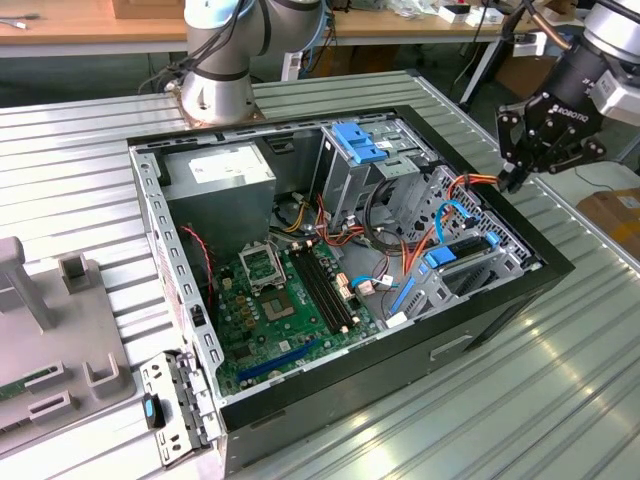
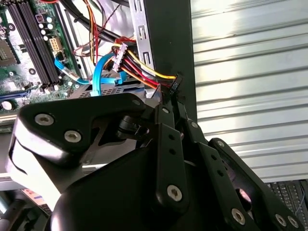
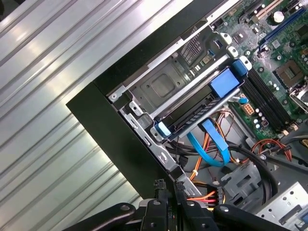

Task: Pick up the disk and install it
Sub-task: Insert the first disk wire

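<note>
One table: ribbed silver sheet-metal surface (image 1: 560, 380), with wooden benches (image 1: 80, 25) across the far side of the room
Case: open black tower computer case (image 1: 480, 320) lying on its side mid-table, green motherboard (image 1: 290, 300) facing up
Arm: silver round arm base (image 1: 215, 95) stands just beyond the case's far wall; the wrist reaches in from the exterior view's right
Gripper: black linked-finger gripper (image 1: 515, 180) angled down over the case's right rim, fingertips drawn nearly together
Contact: in the second wrist view the tips (image 2: 169, 103) pinch a small black plug (image 2: 175, 83) on red and yellow wires
Disk: dark flat hard drive with blue plastic bracket (image 3: 222, 83) lies seated in the grey metal bay at the near right of the case (image 1: 440, 258), apart from the gripper
In the way: orange and red wire bundle (image 1: 470, 182) and flat blue ribbon cables (image 3: 211, 149) between gripper and bay
Around: grey power-supply box with white label (image 1: 220, 172) far left in the case; blue plastic latch (image 1: 360, 143) atop the far cage; grey moulded fixture (image 1: 60, 330) at the table's left
</note>
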